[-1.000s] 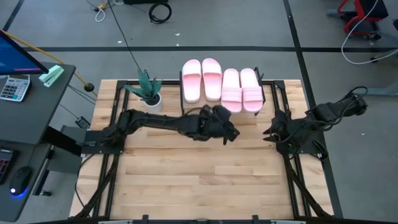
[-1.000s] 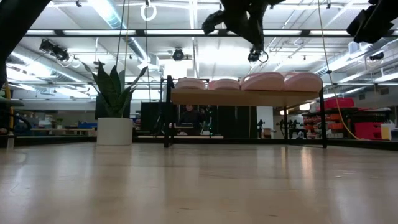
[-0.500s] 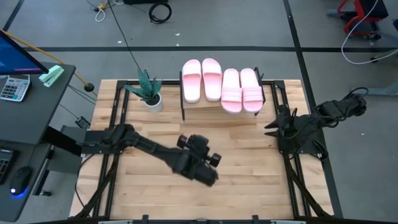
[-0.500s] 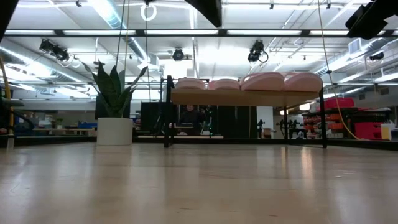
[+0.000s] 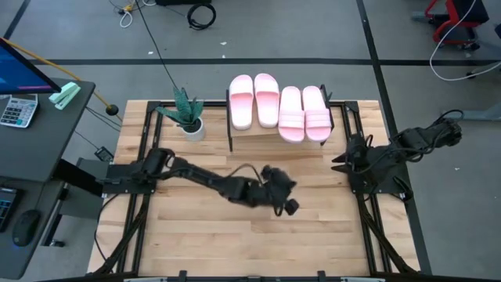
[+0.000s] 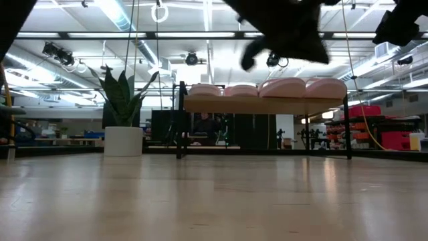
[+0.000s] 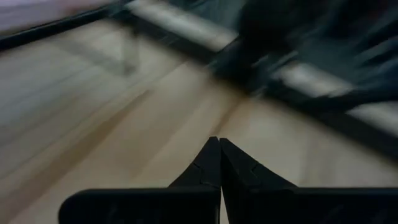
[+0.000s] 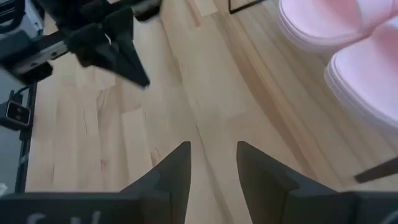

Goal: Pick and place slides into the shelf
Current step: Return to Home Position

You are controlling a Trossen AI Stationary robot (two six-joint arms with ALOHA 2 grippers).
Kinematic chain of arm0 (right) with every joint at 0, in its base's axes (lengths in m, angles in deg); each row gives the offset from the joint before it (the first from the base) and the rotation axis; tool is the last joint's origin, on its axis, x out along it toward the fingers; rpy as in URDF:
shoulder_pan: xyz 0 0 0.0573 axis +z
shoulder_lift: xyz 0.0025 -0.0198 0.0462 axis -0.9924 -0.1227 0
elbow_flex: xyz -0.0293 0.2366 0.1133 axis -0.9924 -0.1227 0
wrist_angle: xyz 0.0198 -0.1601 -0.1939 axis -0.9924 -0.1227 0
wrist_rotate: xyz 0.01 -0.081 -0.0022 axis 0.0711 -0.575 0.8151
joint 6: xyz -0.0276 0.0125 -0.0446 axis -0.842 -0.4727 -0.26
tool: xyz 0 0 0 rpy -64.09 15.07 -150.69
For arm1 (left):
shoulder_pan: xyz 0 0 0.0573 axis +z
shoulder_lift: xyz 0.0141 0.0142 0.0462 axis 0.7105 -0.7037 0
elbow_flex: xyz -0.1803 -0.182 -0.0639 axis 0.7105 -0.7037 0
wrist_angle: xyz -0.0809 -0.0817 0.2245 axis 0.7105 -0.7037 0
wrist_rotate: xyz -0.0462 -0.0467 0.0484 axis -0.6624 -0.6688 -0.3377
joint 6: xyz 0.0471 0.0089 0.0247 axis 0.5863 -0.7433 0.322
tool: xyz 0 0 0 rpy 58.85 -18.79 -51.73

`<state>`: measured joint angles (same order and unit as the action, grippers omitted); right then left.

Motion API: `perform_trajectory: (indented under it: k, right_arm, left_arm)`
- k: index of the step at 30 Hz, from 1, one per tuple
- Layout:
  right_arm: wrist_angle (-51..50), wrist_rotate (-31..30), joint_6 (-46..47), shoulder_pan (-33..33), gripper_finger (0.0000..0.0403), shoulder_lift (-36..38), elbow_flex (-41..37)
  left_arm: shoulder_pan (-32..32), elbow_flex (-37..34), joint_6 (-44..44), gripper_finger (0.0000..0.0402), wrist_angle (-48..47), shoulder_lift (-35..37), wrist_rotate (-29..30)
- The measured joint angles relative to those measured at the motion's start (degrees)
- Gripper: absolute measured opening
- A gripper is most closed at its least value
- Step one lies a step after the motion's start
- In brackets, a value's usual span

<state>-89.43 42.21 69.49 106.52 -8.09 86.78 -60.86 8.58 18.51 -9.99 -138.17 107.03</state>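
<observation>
Four pale pink slides (image 5: 278, 107) lie side by side, soles down, on the shelf's wood plank top (image 5: 258, 136) at the table's far edge. The low view shows them in a row (image 6: 267, 87) on the shelf (image 6: 264, 105). My left gripper (image 5: 286, 202) hangs above the table's middle, nearer than the shelf, shut and empty (image 7: 219, 142). My right gripper (image 5: 338, 163) waits by the table's right edge, open and empty (image 8: 212, 148). Two slides (image 8: 336, 37) and the left gripper (image 8: 124, 53) show in the right wrist view.
A potted plant (image 5: 187, 117) stands left of the shelf near the far edge, and is also seen in the low view (image 6: 124, 114). Black frame rails (image 5: 141, 157) run along both table sides. A desk with a calculator (image 5: 16, 110) stands beyond the left edge.
My left gripper has drawn back from just in front of the shelf toward the table's near edge, swinging left, and has then swung right again to the middle. It stays above the table. The slides and the right arm have kept their places.
</observation>
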Motion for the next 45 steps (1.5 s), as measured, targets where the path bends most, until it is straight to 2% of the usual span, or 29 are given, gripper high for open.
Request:
perform_trajectory:
  k: [3,5,11,15,17,21,29,35,45]
  right_arm:
    - [0.0,-0.02,2.8,-0.36,0.0135,-1.25,0.0]
    - [0.0,-0.02,4.36,-0.58,0.0135,-2.03,0.0]
    - [0.02,-0.04,6.17,-0.61,0.0135,-4.75,0.0]
    - [0.07,-0.31,7.77,-0.6,0.0135,-6.14,0.0]
    - [0.25,-0.36,8.75,-0.59,0.0135,-6.74,0.0]
    - [0.56,-0.37,10.79,-0.59,0.0135,-7.43,0.0]
    - [1.18,-0.35,14.11,-0.59,0.0135,-8.83,0.0]
    - [1.31,0.41,15.14,-0.59,0.0135,-9.73,0.0]
    - [1.7,0.22,14.67,-0.59,0.0135,-9.64,0.0]
  left_arm:
    - [3.68,-6.14,3.75,0.0001,19.25,0.1,-8.5]
    - [5.8,-10.47,3.73,0.0001,31.63,0.1,-11.88]
    - [10.47,-25.7,-0.54,0.0001,70.43,0.6,-16.16]
    - [12.87,-35.24,-2.73,0.0001,87.74,0.69,-19.06]
    - [13.94,-39.44,-3.34,0.0001,92.59,1.36,-20.52]
    - [15.18,-47.51,-2.53,0.0,93.67,6.05,-20.69]
    - [15.45,-62.8,3.83,0.0,93.85,21.57,-20.53]
    - [15.15,-74.21,5.38,0.0,93.39,31.2,-16.72]
    - [19.8,-89.81,10.25,0.0,93.66,49.2,-16.53]
